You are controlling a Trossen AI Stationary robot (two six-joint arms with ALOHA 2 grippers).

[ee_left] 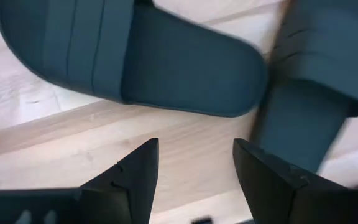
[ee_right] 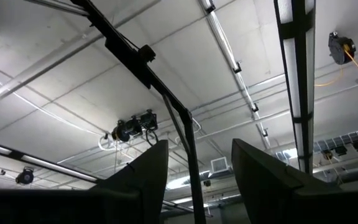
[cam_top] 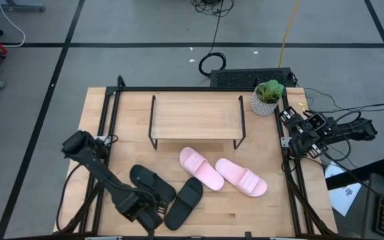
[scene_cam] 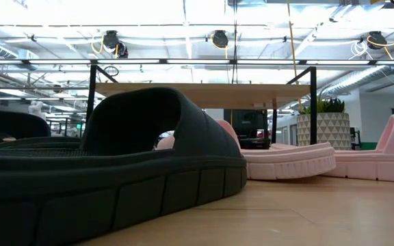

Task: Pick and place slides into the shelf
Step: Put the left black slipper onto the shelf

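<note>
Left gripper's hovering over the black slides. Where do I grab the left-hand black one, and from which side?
Take the black slide by its wide strap, coming straight down. It lies sole-down, so the arched strap is the only raised part the open left gripper can straddle; the sole edge lies flat on the table. The second black slide crowds one side.

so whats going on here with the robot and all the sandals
A two-armed robot is partway into putting slides on the shelf, which has nothing on it yet. All four lie on the table in front of it: the pink pair to the right, the black pair to the left. The left gripper hovers low over the black pair with its jaws open and empty. The right gripper waits at the table's right edge near a potted plant, open and pointing up at the ceiling.
</note>
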